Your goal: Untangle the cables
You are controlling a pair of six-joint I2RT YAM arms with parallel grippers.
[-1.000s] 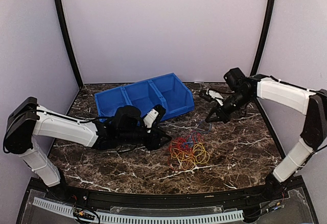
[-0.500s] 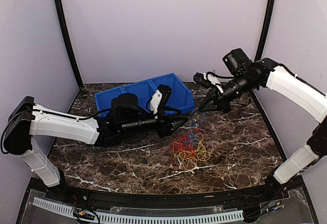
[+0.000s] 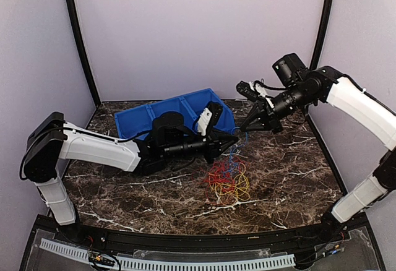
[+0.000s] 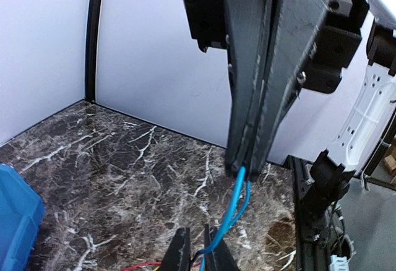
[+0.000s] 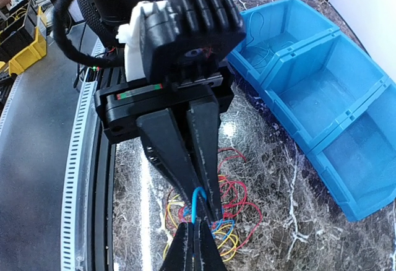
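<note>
Cable [image 4: 234, 203] — pinched in left fingers [image 5: 162, 141], right fingers [image 4: 244, 85]

Dark marble table [image 3: 291, 178] carries a blue bin [image 3: 162, 111] (3 compartments) and tangled cables [image 3: 228, 181].

bin [image 3: 185, 107]: partly behind left arm [image 3: 99, 150] | cables [image 4: 229, 212]: wholly inside the frame

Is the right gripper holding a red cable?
No, the right gripper has its jaws shut on a blue cable.
</note>
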